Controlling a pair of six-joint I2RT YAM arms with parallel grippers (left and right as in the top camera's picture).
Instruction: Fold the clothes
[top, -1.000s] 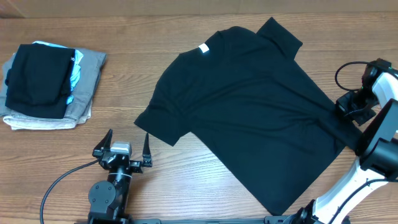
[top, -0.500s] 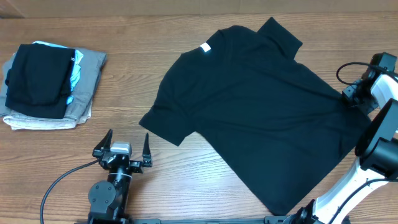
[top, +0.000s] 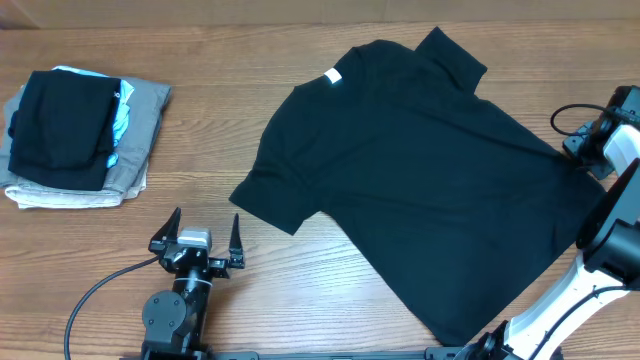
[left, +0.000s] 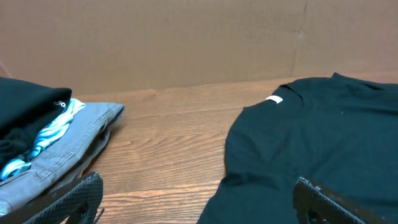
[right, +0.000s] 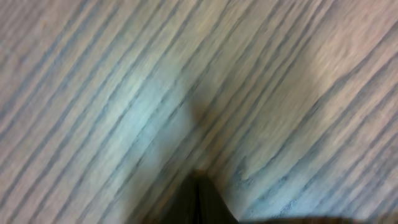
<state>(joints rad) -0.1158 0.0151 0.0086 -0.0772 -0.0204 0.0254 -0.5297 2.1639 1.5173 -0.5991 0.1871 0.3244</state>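
The clothes, a black short-sleeved T-shirt (top: 420, 170) with a white neck label (top: 329, 79), lie spread diagonally across the wood table, collar toward the far side. My right gripper (top: 582, 155) sits at the shirt's right hem corner, shut on the fabric. The right wrist view is blurred: the closed gripper (right: 199, 186) shows as a dark wedge over wood grain. My left gripper (top: 206, 222) rests open near the front edge, just left of the shirt's near sleeve. In the left wrist view the gripper (left: 198, 182) is wide open, with the shirt (left: 323, 143) ahead on the right.
A stack of folded garments (top: 135, 150) stands at the far left, grey-beige at the bottom, light blue in between and a black piece (top: 62, 130) on top. A cardboard wall (left: 186, 43) runs along the table's far side. A black cable (top: 95, 290) trails from the left arm.
The right gripper has moved right and slightly away, dragging the hem corner with it. The near side of the shirt has slid slightly right. The left arm has stayed still.
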